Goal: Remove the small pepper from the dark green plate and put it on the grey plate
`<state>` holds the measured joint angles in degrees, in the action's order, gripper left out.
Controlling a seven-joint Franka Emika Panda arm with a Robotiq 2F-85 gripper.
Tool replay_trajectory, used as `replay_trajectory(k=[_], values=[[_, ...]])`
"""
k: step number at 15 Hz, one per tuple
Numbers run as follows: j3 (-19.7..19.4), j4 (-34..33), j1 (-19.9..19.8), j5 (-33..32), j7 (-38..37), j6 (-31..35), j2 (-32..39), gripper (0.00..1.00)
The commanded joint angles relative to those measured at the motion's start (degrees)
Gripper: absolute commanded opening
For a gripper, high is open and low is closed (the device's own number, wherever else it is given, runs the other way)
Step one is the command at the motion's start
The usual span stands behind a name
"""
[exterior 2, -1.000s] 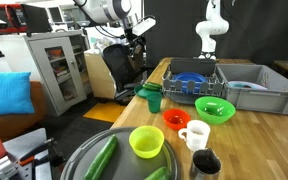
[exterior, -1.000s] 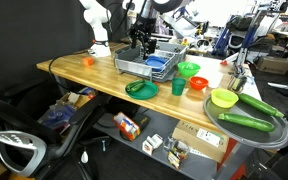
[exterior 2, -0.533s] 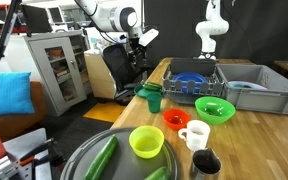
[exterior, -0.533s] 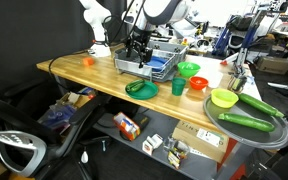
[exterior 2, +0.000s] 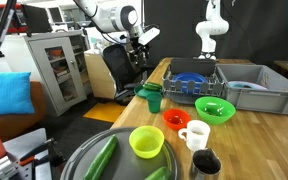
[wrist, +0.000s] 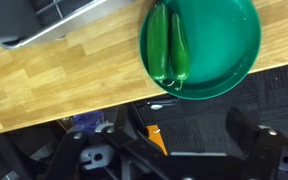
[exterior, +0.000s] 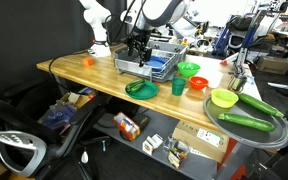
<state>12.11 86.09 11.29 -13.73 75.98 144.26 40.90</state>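
Note:
The dark green plate [wrist: 219, 45] fills the top right of the wrist view, at the edge of the wooden table. Two small peppers lie on its left half as dark green lengths side by side. My gripper [wrist: 174, 150] is open and empty, high above the plate, with its fingers over the floor past the table edge. In both exterior views the gripper [exterior: 137, 52] [exterior 2: 137, 55] hangs above the dark green plate [exterior: 141, 88] [exterior 2: 144, 91]. The grey plate [exterior: 276, 138] [exterior 2: 79, 152] sits at the other end of the table.
The grey plate holds two long green vegetables [exterior: 246, 121] and a yellow-green bowl [exterior: 224, 98]. A grey wire rack [exterior: 149, 66] stands behind the dark green plate. A green cup [exterior: 178, 88], an orange bowl [exterior: 197, 84] and a bright green bowl [exterior: 188, 69] lie between the plates.
The arm shifted a little toward the dark green plate and is still moving. The gripper stays open.

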Motion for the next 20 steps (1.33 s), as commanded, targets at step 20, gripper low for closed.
replay_trajectory(k=[20], values=[[3.6, -11.6, -2.6, 3.5, -0.3, -4.1, 17.0, 1.00]])
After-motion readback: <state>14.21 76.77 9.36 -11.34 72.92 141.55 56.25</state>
